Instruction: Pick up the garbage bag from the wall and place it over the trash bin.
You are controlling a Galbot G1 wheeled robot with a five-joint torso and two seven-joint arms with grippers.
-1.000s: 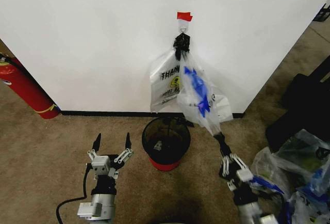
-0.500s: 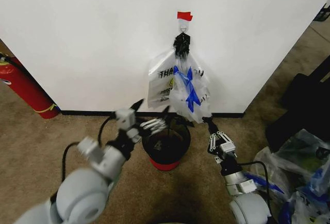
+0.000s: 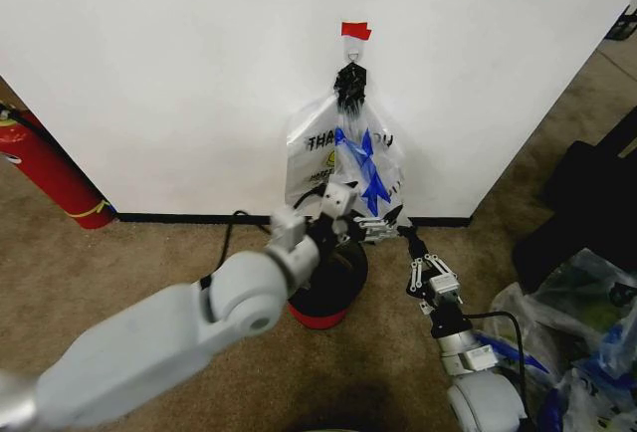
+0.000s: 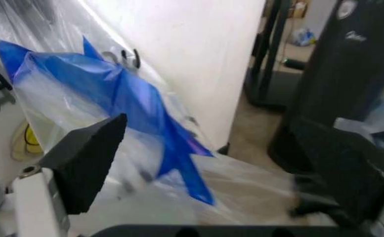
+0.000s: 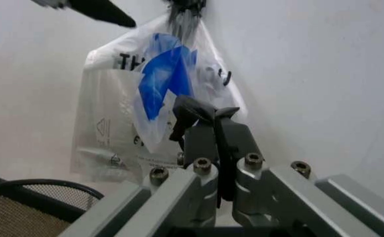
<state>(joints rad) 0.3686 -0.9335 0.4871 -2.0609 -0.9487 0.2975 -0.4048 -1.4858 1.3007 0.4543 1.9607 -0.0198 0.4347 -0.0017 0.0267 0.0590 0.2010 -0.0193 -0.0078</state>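
Your left gripper: fingers spread, at garbage bag mid-frame | right gripper: fingers pressed together, holding the bag's lower end, lower right | bag hangs on wall above trash bin.

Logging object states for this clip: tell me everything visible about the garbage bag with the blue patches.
The garbage bag is thin, crinkly, clear plastic with bright blue patches. It hangs limp from a hook on the white wall, gathered at a dark knot, in front of a whitish printed bag. Its lower end is above the trash bin. The open left gripper is at its lower part.
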